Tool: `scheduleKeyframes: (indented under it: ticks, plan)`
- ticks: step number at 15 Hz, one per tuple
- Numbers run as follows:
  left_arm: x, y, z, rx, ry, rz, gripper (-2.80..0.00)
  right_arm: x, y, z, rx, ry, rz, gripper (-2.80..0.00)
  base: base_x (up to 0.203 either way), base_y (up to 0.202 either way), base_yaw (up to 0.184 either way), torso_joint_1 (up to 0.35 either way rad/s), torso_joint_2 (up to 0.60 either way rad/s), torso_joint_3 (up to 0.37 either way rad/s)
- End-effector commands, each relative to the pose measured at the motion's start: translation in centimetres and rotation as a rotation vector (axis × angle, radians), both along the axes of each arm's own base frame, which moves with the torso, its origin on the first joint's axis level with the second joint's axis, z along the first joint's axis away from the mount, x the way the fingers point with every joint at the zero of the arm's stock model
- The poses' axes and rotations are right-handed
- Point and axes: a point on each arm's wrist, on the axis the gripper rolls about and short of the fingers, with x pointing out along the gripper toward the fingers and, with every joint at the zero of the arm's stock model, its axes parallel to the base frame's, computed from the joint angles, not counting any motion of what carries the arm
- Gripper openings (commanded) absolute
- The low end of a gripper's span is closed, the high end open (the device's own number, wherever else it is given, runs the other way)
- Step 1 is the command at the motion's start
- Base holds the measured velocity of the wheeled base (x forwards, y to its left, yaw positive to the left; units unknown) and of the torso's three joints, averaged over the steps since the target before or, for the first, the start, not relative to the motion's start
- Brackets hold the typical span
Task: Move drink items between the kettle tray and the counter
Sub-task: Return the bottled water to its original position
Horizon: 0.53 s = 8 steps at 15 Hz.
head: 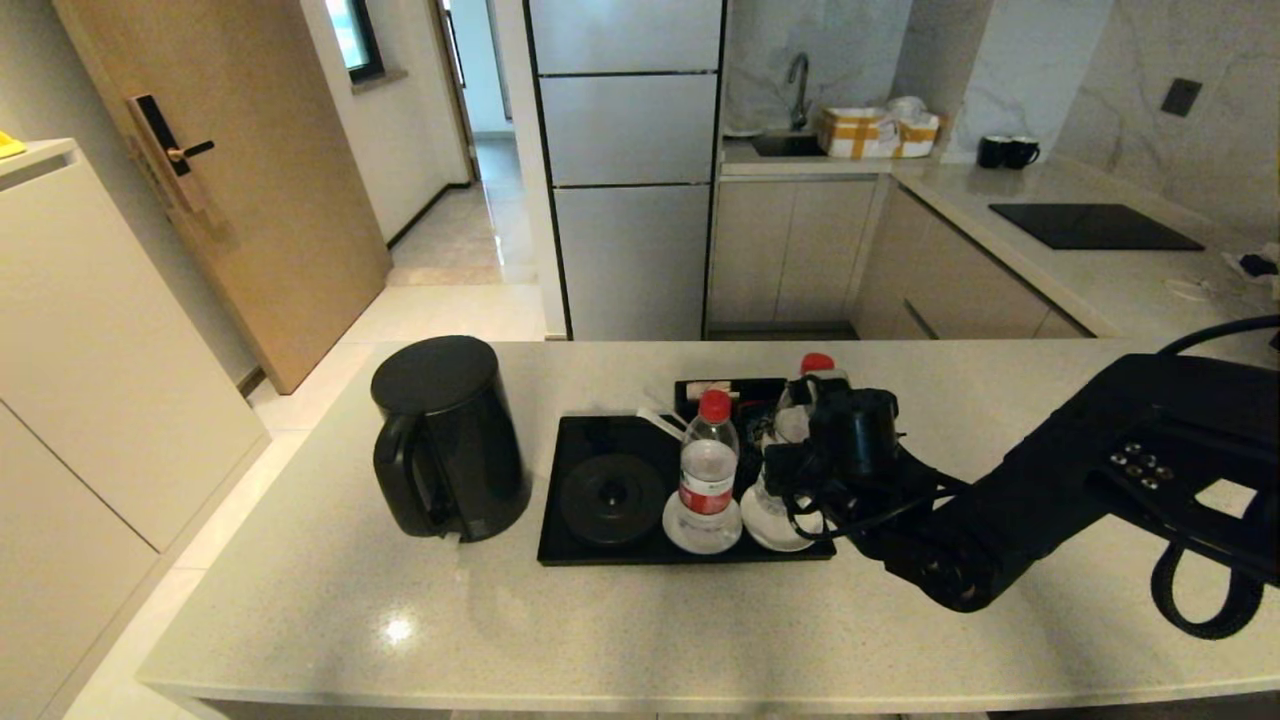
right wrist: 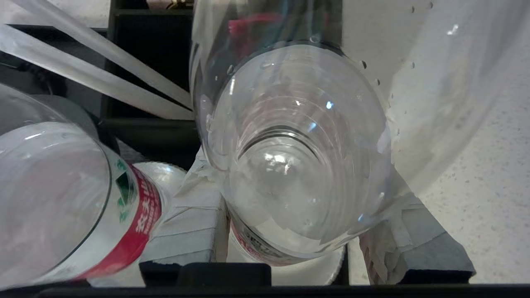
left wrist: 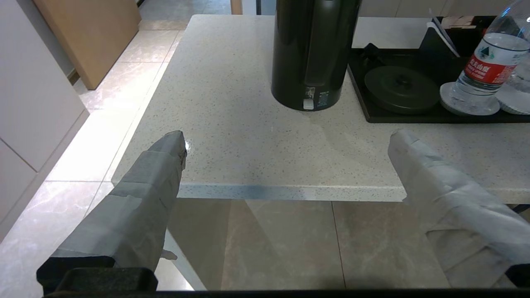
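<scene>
while right jaws grip one of two water bottles [head: 707,470], left jaws gape.

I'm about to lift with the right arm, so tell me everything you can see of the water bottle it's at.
The right-hand water bottle is small, clear plastic, with a red cap and a red-and-white label low on its body. It is held tilted over a white saucer at the right end of the kettle tray, beside the other bottle. The right hand is closed around its body, one taped finger on each side; whether it has left the saucer cannot be told.
</scene>
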Motion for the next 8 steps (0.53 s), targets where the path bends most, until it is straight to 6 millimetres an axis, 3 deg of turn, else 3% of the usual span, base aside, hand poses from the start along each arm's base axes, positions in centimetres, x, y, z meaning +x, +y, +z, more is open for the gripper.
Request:
scheduleKeyframes:
  ticks: [1,3,8]
  plan:
    - [0.0,0.0,0.0,0.000,0.000,0.000,0.00,0.4,0.0,-1.1,-0.004,0.005,-0.008,-2.80,0.000,0.000,0.000,0.000,0.00,0.000]
    - [0.0,0.0,0.0,0.000,0.000,-0.001,0.00,0.5,-0.2,-2.1,-0.014,-0.005,-0.033,-2.80,0.000,0.000,0.000,0.000,0.00,0.000]
    - [0.0,0.0,0.0,0.000,0.001,0.000,0.00,-1.3,-0.5,-3.6,-0.033,0.016,-0.030,-2.80,0.000,0.000,0.000,0.000,0.00,0.000]
